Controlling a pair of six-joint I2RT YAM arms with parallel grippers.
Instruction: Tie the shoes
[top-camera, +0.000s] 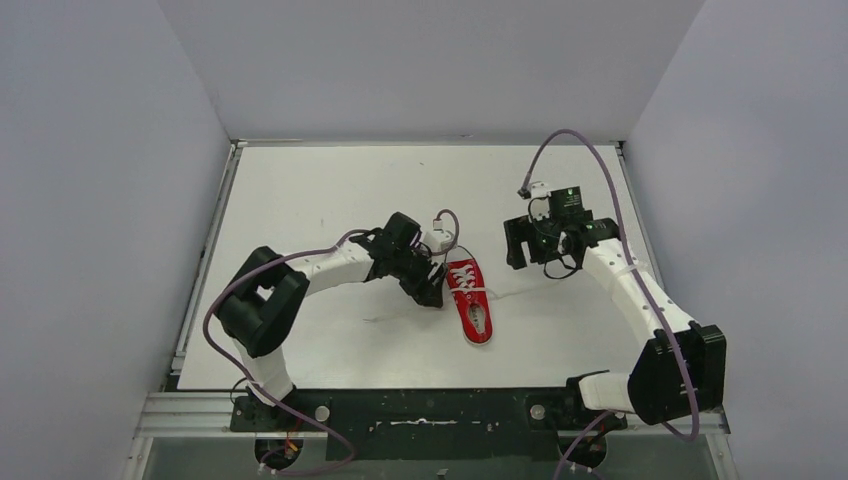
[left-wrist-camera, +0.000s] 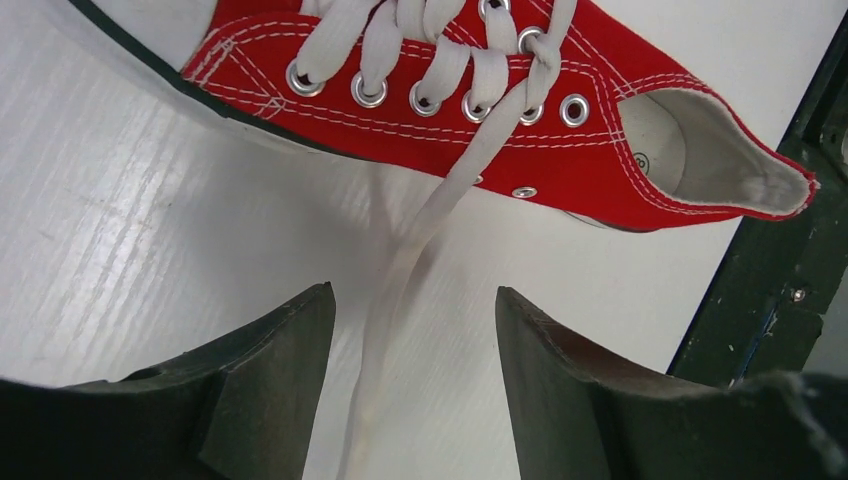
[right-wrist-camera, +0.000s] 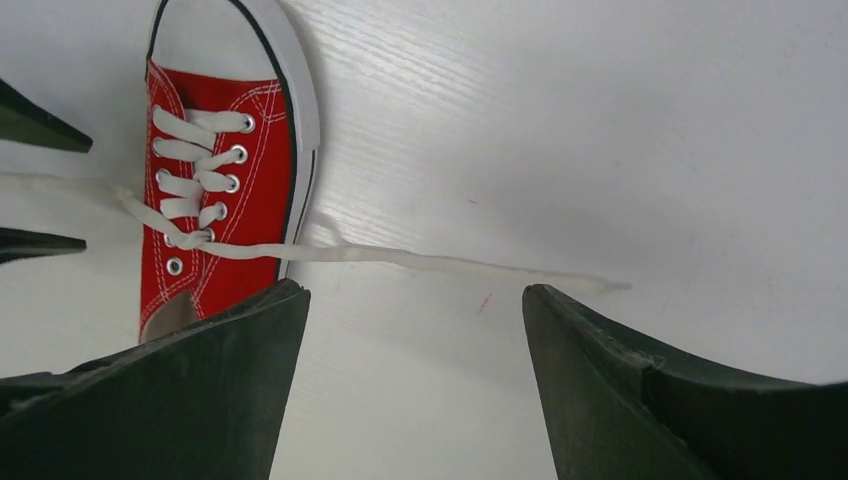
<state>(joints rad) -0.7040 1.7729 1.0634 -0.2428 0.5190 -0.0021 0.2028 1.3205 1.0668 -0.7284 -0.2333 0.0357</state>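
A small red sneaker (top-camera: 471, 300) with white laces lies on the white table, toe toward the far side. My left gripper (top-camera: 432, 285) is open just left of it. In the left wrist view the left lace end (left-wrist-camera: 400, 285) runs from the shoe (left-wrist-camera: 450, 110) down between my open fingers (left-wrist-camera: 270, 370), lying on the table, not pinched. My right gripper (top-camera: 517, 247) is open, up and to the right of the shoe. In the right wrist view the right lace end (right-wrist-camera: 440, 262) stretches flat across the table beyond my fingertips, away from the shoe (right-wrist-camera: 215, 190).
Grey walls enclose the table on three sides. A metal rail (top-camera: 205, 270) runs along the left edge and a dark frame (top-camera: 430, 410) along the near edge. The left gripper's fingertips (right-wrist-camera: 40, 130) show at the left edge of the right wrist view.
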